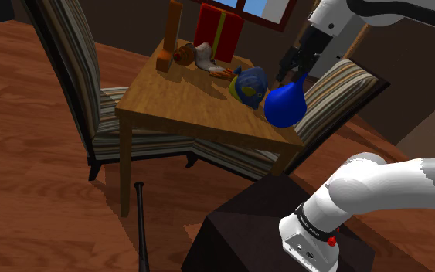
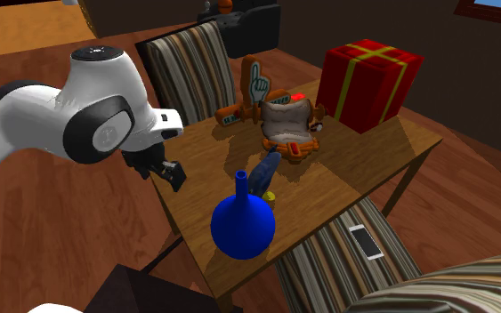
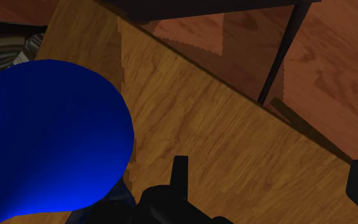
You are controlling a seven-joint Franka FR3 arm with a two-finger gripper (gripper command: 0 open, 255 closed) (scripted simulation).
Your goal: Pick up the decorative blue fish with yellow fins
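The wooden worktop [image 1: 169,100] is carrying everything, and the task is only beginning. The round blue vase [image 1: 285,106] is standing near its edge. The blue fish with yellow fins [image 1: 248,83] is lying just beside it, untouched. The gripper [image 1: 291,68] is hovering near the vase, its fingers [image 3: 180,172] standing apart and holding nothing. Approach, grasp and lift are all waiting.

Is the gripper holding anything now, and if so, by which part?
Nothing is held. The gripper is open, with only the wooden table between its fingers; the blue fish lies untouched beside the blue vase.
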